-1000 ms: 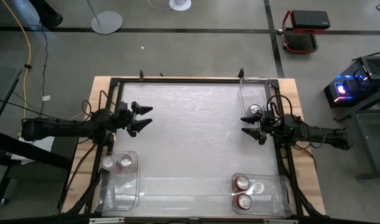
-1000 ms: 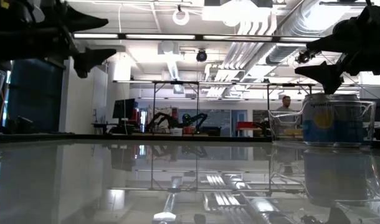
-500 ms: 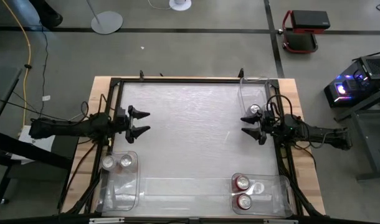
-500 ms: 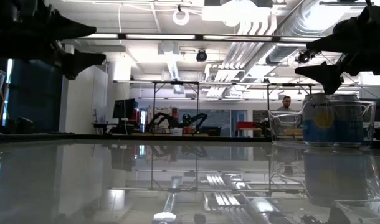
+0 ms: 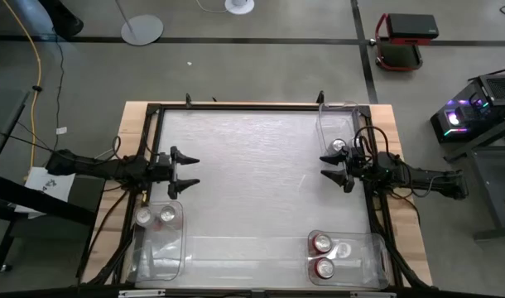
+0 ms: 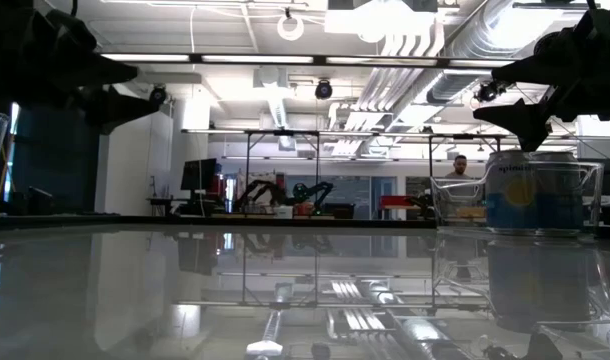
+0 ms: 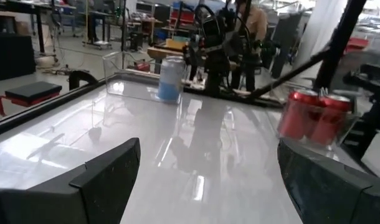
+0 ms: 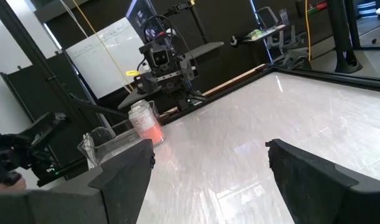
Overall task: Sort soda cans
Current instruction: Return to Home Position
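My left gripper [image 5: 190, 170] hovers open over the table's left side, just beyond the near-left clear bin [image 5: 159, 248], where two silver-topped cans [image 5: 155, 216] stand. My right gripper [image 5: 327, 166] hangs open over the table's right side, next to the far-right bin [image 5: 335, 124]. That bin holds two cans [image 5: 339, 146], seen with blue and silver bodies in the low view [image 6: 530, 195]. The near-right bin [image 5: 360, 257] holds two red cans [image 5: 323, 255] and a silver one [image 5: 343, 248]. The left wrist view shows a blue can [image 7: 171, 78] and the red cans [image 7: 311, 115] past the open fingers.
The glossy white table top [image 5: 252, 182] lies bare between the two arms. A black frame [image 5: 236, 106] runs round the table's edges. The right wrist view looks across at the left arm [image 8: 168, 62] and a can [image 8: 143, 121] in its bin. A person stands far off in the room [image 6: 462, 165].
My left arm has come down and moved a little toward the table's near edge, turning so its fingers point level across the table. The right arm and all the cans have kept still.
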### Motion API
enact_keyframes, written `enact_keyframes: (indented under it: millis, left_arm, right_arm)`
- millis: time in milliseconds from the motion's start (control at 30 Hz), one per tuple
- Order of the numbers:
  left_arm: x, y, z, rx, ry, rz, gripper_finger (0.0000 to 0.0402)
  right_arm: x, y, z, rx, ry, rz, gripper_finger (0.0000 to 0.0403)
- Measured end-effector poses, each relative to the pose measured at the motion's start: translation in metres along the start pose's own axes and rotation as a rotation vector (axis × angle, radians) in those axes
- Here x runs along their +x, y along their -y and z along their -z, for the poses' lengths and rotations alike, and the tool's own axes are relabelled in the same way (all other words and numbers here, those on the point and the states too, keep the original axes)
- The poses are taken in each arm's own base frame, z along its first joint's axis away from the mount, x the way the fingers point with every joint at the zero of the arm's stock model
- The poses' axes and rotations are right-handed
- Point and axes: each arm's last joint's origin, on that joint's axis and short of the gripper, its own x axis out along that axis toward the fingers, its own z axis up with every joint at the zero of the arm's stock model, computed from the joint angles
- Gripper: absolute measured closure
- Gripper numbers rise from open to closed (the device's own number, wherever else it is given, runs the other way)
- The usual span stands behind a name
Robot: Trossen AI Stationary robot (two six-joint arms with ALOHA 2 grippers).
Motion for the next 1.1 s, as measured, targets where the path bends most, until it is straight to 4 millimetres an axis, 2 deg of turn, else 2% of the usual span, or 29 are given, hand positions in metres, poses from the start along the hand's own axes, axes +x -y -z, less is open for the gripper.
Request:
enact_keyframes:
  millis: [133,267,367,467,567,700,767,1000,1100]
  left_arm:
    - [-0.0022,-0.0012,0.0023,-0.019,-0.017,-0.025,0.0049]
    - [-0.0022,0.0008,0.0035,-0.033,-0.037,0.036,0.0051]
    - [-0.0022,0.0024,0.0048,-0.013,-0.057,0.09,0.0077]
    - [-0.0023,0.0029,0.0054,0.016,-0.064,0.111,0.0137]
    - [-0.0023,0.0029,0.0054,0.044,-0.062,0.112,0.0222]
    - [-0.0023,0.0032,0.0056,0.057,-0.065,0.123,0.0355]
    - [-0.0024,0.0035,0.0058,0.065,-0.068,0.136,0.0388]
    - [-0.0024,0.0036,0.0059,0.067,-0.069,0.139,0.04]
    - [-0.0024,0.0037,0.0059,0.049,-0.071,0.141,0.0391]
  right_arm:
    - [0.0,0.0,0.0,0.0,0.0,0.0,0.0096]
    - [0.0,0.0,0.0,-0.001,0.0,0.0,0.0096]
    - [0.0,0.0,0.0,-0.002,0.0,0.0,0.0096]
    - [0.0,0.0,0.0,0.0,0.0,0.0,0.0096]
    - [0.0,0.0,0.0,-0.002,0.0,0.0,0.0096]
    - [0.0,0.0,0.0,-0.002,0.0,0.0,0.0096]
    - [0.0,0.0,0.0,0.0,0.0,0.0,0.0096]
    - [0.0,0.0,0.0,-0.002,0.0,0.0,0.0096]
    - [0.0,0.0,0.0,0.0,0.0,0.0,0.0096]
